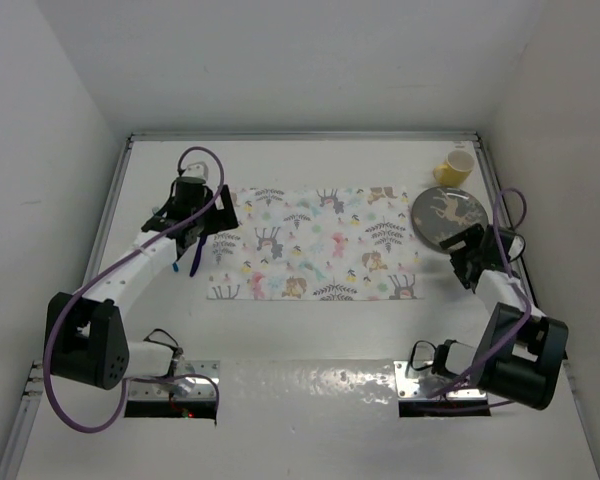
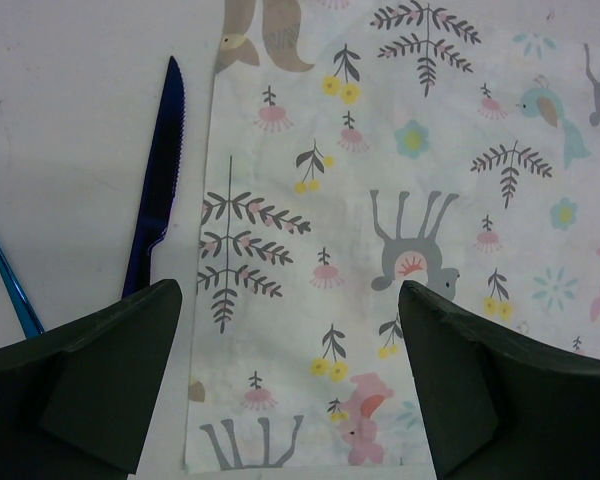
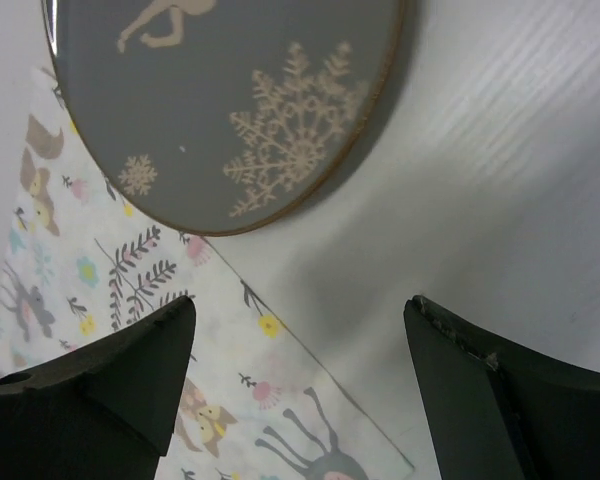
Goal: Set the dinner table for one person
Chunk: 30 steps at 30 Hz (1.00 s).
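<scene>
Top external view gives us the white desk (image 1: 310,165) as the floor of the enclosure, railed at its edges, with everything else lying on it. A cloth mat (image 1: 310,245) printed with deer and leaves lies across its middle. A grey plate (image 1: 447,215) sits at the mat's right end, and a yellow cup (image 1: 456,167) sits just beyond the plate, near the far right corner.

The left arm (image 1: 145,262) reaches to the mat's left end. In the left wrist view we see the left jaws spread wide with nothing between them, hanging over the mat's left edge. A dark blue knife (image 2: 158,190) lies on the bare desk just beside that edge, roughly parallel to it. A thin teal handle (image 2: 5,270) shows further left; we cannot tell what it belongs to.

In the right wrist view the right jaws are likewise spread and pinch nothing. They hang over the mat's right edge and the bare desk. The plate, patterned with snowflakes, lies just ahead of them, its rim meeting the mat's edge.
</scene>
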Each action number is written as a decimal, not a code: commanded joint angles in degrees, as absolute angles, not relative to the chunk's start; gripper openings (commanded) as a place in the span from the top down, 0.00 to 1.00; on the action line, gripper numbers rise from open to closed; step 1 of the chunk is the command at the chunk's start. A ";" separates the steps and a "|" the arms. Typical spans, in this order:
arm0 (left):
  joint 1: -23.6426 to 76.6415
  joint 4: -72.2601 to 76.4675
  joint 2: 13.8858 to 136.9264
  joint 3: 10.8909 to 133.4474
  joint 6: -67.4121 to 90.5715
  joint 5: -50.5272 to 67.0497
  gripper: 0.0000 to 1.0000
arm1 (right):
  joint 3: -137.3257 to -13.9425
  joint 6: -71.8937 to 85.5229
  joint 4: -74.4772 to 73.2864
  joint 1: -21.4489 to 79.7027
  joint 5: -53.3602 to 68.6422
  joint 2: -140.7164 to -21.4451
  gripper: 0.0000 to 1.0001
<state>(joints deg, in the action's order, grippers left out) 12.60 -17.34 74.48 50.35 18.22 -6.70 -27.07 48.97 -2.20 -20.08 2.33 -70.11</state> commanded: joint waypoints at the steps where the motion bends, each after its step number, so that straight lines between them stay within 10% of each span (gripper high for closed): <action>1: 12.30 -14.94 72.77 49.83 17.14 -5.54 0.11 | -22.86 59.05 11.41 -23.28 9.93 -70.92 0.16; 16: 12.39 -15.03 73.04 49.92 16.96 -6.59 0.11 | -12.13 77.42 52.27 -30.76 13.00 -95.16 0.25; 30: 12.39 -15.03 73.21 49.40 17.05 -7.82 0.12 | -14.85 78.84 57.30 -30.67 13.18 -107.75 0.39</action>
<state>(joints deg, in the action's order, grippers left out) 12.56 -16.93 74.48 49.80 17.82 -7.07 -14.83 81.41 64.10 -30.63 15.73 -104.31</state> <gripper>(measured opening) 0.884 0.609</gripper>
